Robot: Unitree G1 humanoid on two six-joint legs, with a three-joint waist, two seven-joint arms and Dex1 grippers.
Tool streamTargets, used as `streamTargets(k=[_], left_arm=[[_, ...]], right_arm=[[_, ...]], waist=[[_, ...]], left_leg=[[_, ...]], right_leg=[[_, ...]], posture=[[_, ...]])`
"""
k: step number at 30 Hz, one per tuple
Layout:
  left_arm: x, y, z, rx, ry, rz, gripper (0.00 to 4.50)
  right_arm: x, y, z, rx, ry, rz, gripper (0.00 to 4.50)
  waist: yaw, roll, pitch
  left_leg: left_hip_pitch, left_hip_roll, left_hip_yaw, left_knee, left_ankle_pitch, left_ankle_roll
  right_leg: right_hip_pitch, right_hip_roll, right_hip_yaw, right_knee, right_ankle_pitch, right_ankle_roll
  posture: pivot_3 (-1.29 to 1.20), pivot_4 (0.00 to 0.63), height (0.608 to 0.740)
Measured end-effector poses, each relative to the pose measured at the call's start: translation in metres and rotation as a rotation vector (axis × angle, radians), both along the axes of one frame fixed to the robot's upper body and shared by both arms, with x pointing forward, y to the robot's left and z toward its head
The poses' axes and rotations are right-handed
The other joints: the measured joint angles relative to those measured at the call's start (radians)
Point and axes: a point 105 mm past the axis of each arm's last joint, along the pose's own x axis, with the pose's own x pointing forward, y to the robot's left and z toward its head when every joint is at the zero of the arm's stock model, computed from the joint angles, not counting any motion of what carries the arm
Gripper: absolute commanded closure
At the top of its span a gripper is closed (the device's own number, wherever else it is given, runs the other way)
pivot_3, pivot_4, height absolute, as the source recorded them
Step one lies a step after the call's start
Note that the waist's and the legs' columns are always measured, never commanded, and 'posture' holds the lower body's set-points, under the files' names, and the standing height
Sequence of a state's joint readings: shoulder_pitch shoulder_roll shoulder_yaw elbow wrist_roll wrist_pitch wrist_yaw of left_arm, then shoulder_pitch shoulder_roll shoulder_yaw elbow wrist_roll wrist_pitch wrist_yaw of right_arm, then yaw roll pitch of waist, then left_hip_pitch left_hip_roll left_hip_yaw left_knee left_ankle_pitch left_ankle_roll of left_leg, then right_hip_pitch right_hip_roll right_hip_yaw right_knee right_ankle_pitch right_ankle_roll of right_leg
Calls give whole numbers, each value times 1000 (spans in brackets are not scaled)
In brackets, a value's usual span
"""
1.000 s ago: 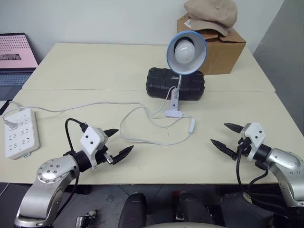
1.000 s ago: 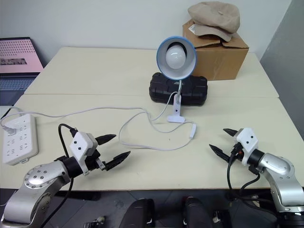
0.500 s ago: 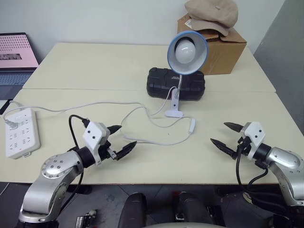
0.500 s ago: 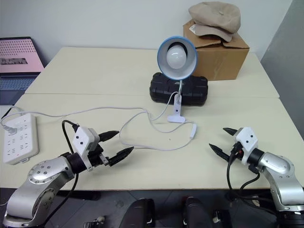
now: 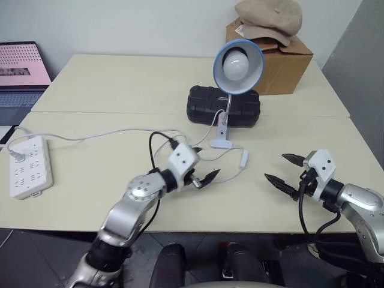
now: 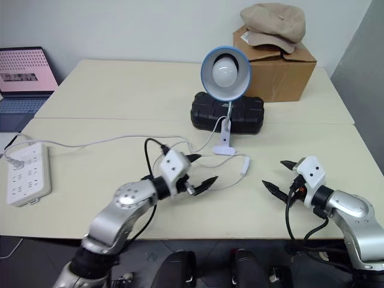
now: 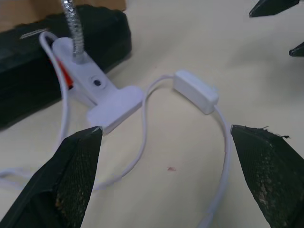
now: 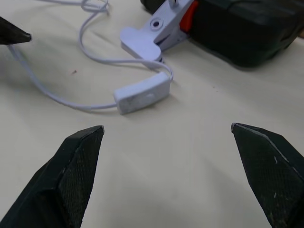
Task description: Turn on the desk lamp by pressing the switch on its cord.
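Switch (image 5: 243, 157) lay between 2 spread, empty grippers, long axis toward the lamp (image 5: 237, 57), right gripper nearer than left.

The tabletop (image 5: 120, 90) is pale cream. The desk lamp (image 5: 237, 59) has a blue-rimmed shade, white bulb, silver neck and white clip. The cord (image 5: 108, 134), the switch (image 5: 243, 158) and the power strip (image 5: 29, 174) are white. The case (image 5: 204, 105) is black, the box (image 5: 282, 66) brown, the cap (image 5: 267, 15) beige.
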State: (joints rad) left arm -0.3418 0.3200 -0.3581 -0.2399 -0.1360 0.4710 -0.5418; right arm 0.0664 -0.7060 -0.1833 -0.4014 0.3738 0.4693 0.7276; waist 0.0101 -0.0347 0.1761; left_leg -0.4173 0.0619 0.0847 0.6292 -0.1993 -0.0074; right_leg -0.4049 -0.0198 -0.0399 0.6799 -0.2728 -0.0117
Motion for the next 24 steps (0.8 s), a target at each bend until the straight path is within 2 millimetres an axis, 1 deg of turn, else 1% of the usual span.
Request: streamTargets(k=[2,6,11,15,17,20,21,24], left_arm=[[3,-12,-3,3,16,-22,20],[12,-27,-10,10,61,-25,20],[21,-50,-21,31,113,-20,20],[20,-61,-25,41,127,-25,20],[21,-61,-24,44,117,-20,20],[24,-55,-24,63,95,-2,20],[27,-47,-27,91,83,12,20],[30,-33,-30,135,57,27,20]], right_arm=[[-3,-3,0,-3,14,-19,0],[-12,-8,-2,-14,52,-42,0],[-18,-14,5,-31,37,-58,0],[-21,-16,8,-41,27,-64,0],[-23,-15,9,-42,24,-63,0],[-25,-17,10,-44,27,-71,0],[-26,-17,9,-44,31,-72,0],[-26,-16,10,-45,29,-67,0]], waist=[[-3,0,0],[-2,0,0],[-3,0,0],[-5,0,0],[-5,0,0],[-5,0,0],[-6,0,0],[-8,0,0]], left_leg=[[0,0,0,0,0,0],[0,0,-1,0,0,0],[0,-1,-2,1,0,0],[0,-1,-2,1,0,0],[0,-1,-2,0,0,0],[0,-1,-2,0,0,0],[0,-1,-2,1,0,0],[0,0,-2,1,0,0]], right_leg=[[0,0,0,0,0,0],[0,1,-1,0,0,0],[0,1,0,0,1,1],[0,1,0,0,1,1],[0,1,0,0,1,1],[0,1,0,0,1,1],[0,1,0,0,1,1],[0,1,0,0,1,1]], posture=[[0,150,740],[0,150,740],[0,150,740],[0,150,740],[0,150,740],[0,150,740],[0,150,740],[0,150,740]])
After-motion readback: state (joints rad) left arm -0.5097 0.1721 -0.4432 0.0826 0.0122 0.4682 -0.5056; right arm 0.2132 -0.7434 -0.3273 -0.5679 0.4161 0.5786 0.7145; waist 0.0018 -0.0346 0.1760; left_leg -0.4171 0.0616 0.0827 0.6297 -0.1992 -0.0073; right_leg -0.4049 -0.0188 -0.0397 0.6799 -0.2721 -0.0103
